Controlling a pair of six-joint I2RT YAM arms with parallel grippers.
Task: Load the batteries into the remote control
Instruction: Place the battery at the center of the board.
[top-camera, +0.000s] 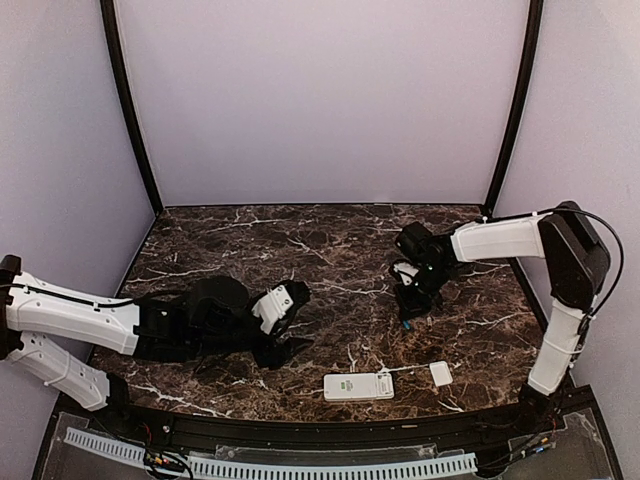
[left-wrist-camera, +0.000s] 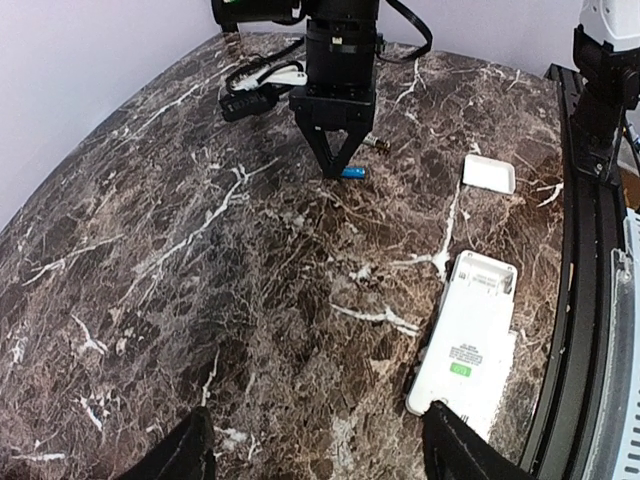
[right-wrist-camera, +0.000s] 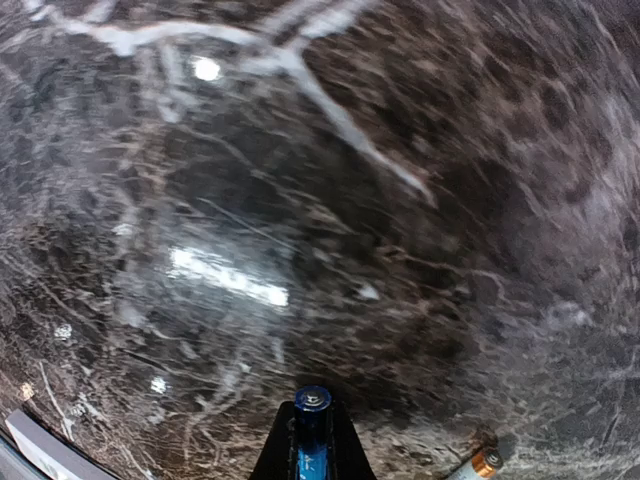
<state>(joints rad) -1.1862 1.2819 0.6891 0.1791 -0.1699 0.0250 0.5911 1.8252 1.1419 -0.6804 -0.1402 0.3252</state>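
Remote control: the slim white rectangular plastic remote control lies flat at the near edge of the dark marble-patterned table, with its green-labelled back facing up. This face carries the battery recess, which appears uncovered at the right end, so cells can probably be loaded from above.

Left gripper: the left gripper is raised over the left-middle of the table, well away from the remote control. Its black fingers are spread wide with nothing between them. It is not positioned to steady the handset during loading.

Cover piece: the small white rectangular plastic cover piece lies flat beyond the recess end of the remote control, apart from it. It appears to have been set aside, clear of the loading path.

Right gripper: the right gripper points straight down over mid-table, well apart from the remote control. Its fingertips pinch a small blue cylindrical battery.

Battery: it is held crosswise, with one end protruding sideways from the tips. This grip probably suits laying the battery lengthwise into the recess. Whether the battery is clear of the table cannot be told.

Second battery: a thin cylindrical second battery with a copper-coloured tip lies loose on the table just beyond the right gripper.

Next step (judgement): carry the held battery to the recess and align its polarity before release.
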